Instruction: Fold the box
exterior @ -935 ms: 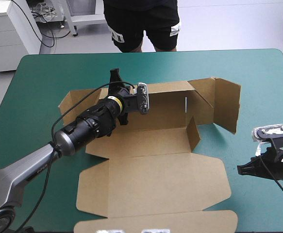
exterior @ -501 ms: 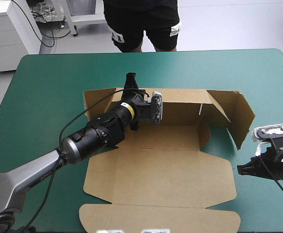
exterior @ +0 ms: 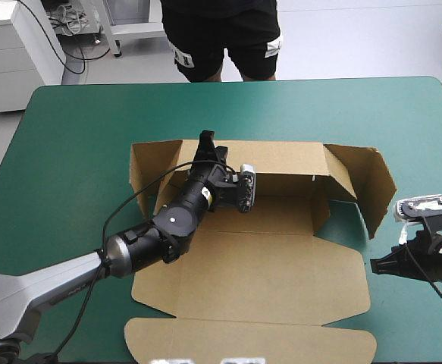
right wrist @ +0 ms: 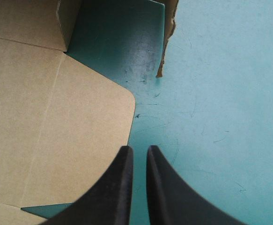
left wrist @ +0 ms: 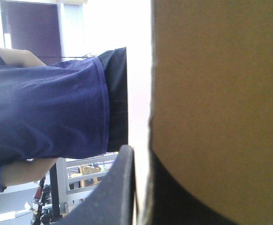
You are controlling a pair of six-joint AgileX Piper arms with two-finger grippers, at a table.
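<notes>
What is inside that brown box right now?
Only the left claw, reaching in and pinching the box's back wall. The floor beside it looks bare. The part under the arm is covered, so I cannot tell what is there.

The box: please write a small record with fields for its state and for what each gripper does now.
box: brown sheet, partly folded, on the teal-green cover
far wall: raised upright
near panels: flat
left gripper: jaws shut on the far wall's top edge
right gripper: jaws shut, empty, over the cover beside the box's right edge
</notes>
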